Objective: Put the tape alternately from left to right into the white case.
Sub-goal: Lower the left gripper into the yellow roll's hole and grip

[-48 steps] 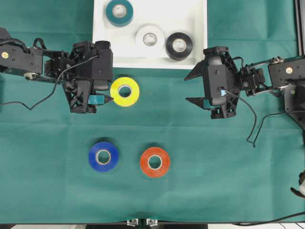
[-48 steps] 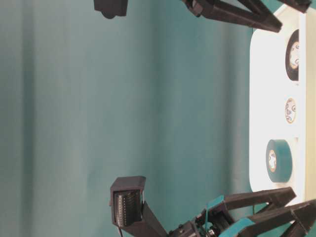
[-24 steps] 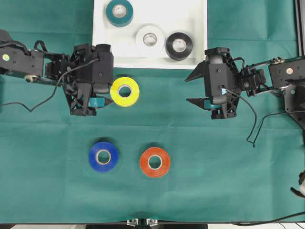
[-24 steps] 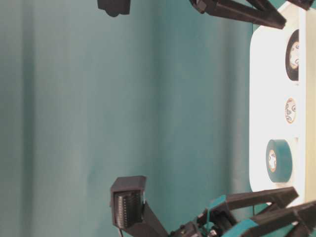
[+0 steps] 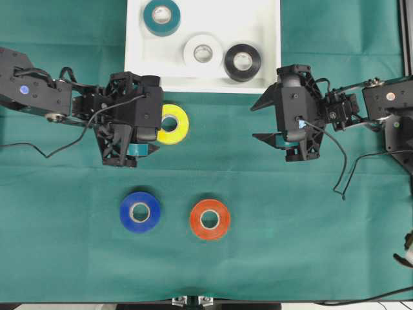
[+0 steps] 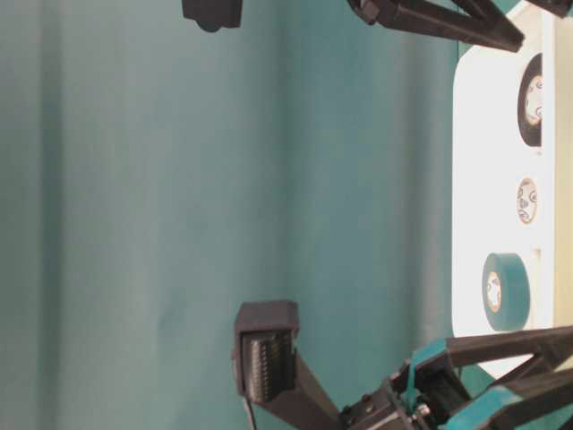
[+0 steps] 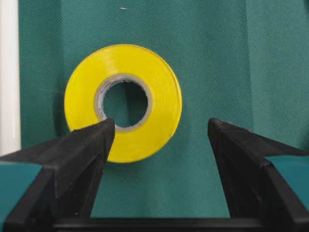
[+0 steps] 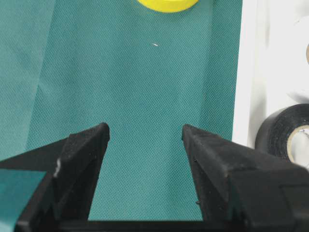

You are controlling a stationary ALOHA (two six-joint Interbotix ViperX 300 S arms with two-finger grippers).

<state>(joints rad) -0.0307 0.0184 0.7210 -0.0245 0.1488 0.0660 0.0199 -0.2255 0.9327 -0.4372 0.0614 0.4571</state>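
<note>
The white case (image 5: 264, 26) at the back holds a teal roll (image 5: 161, 17), a white roll (image 5: 202, 51) and a black roll (image 5: 242, 61). A yellow roll (image 5: 175, 124) lies flat on the cloth just below it. My left gripper (image 5: 156, 126) is open with its tips at the roll's left edge. In the left wrist view the left fingertip (image 7: 96, 137) overlaps the yellow roll (image 7: 145, 77) and the other stands apart to its right. Blue (image 5: 140, 211) and orange-red (image 5: 209, 219) rolls lie nearer the front. My right gripper (image 5: 254, 121) hangs open over bare cloth, empty.
Green cloth (image 5: 258, 258) covers the table. The case rim (image 8: 246, 72) and the black roll (image 8: 285, 135) are just beyond my right gripper (image 8: 145, 128). Cables (image 5: 342, 174) trail from the right arm, and a black rail (image 5: 406, 32) runs at the far right.
My left gripper has moved right and now reaches the yellow roll's left edge, still open. The right arm and all the rolls have stayed in place.
</note>
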